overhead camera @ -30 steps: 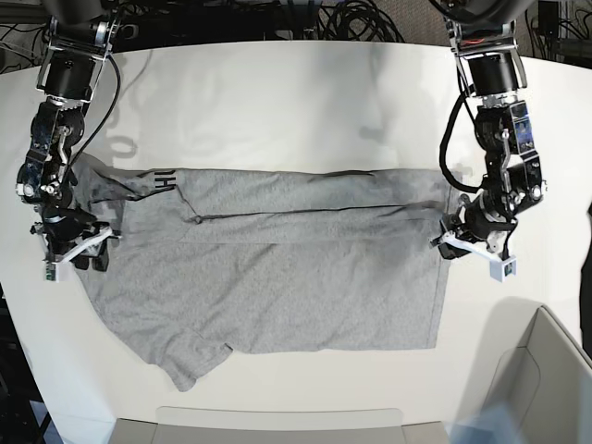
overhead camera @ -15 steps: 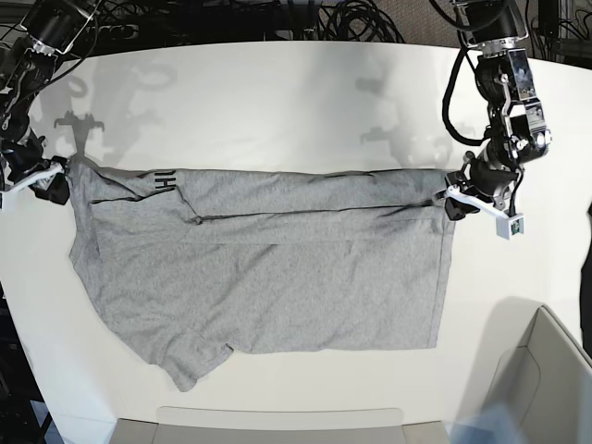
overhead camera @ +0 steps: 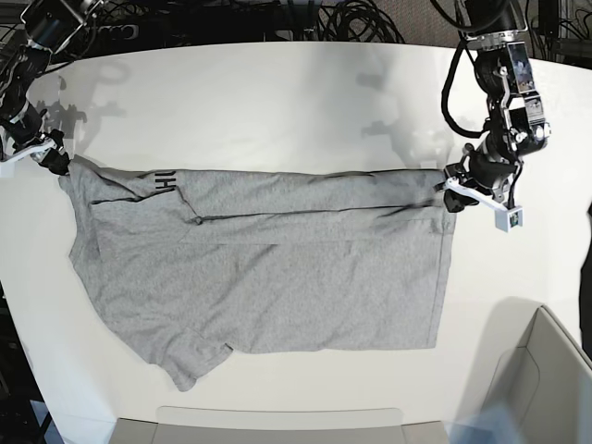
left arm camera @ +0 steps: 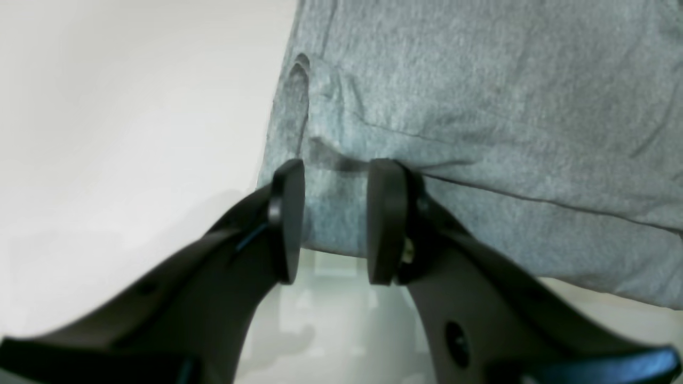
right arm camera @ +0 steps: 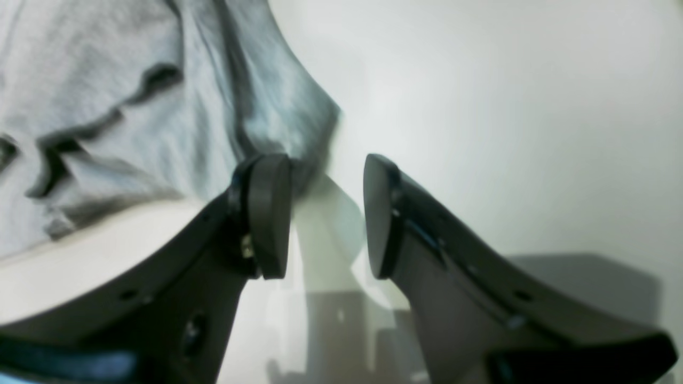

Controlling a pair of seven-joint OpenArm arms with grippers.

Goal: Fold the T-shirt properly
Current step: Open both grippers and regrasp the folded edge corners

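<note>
The heather-grey T-shirt [overhead camera: 268, 277] lies spread on the white table [overhead camera: 277, 102]. Its far part is folded over toward me, and black lettering [overhead camera: 164, 182] shows near the left end of that fold. My left gripper [overhead camera: 458, 199] stands at the right end of the folded strip. In the left wrist view it [left arm camera: 331, 224] is open, and the shirt's hem [left arm camera: 480, 106] lies in the gap between the pads. My right gripper [overhead camera: 51, 162] is at the shirt's far-left corner. In the right wrist view it [right arm camera: 328, 213] is open; the cloth tip [right arm camera: 288, 122] touches one finger and bare table shows between the pads.
A grey open box [overhead camera: 546, 388] stands at the near right corner. A flat grey panel [overhead camera: 277, 424] runs along the near edge. Black cables [overhead camera: 342, 23] lie behind the table's far edge.
Both grippers have moved from the shirt's mid-sides toward the far side, to the ends of the folded strip. The shirt's left corner has drawn slightly outward. The jaws stand as wide as before.
</note>
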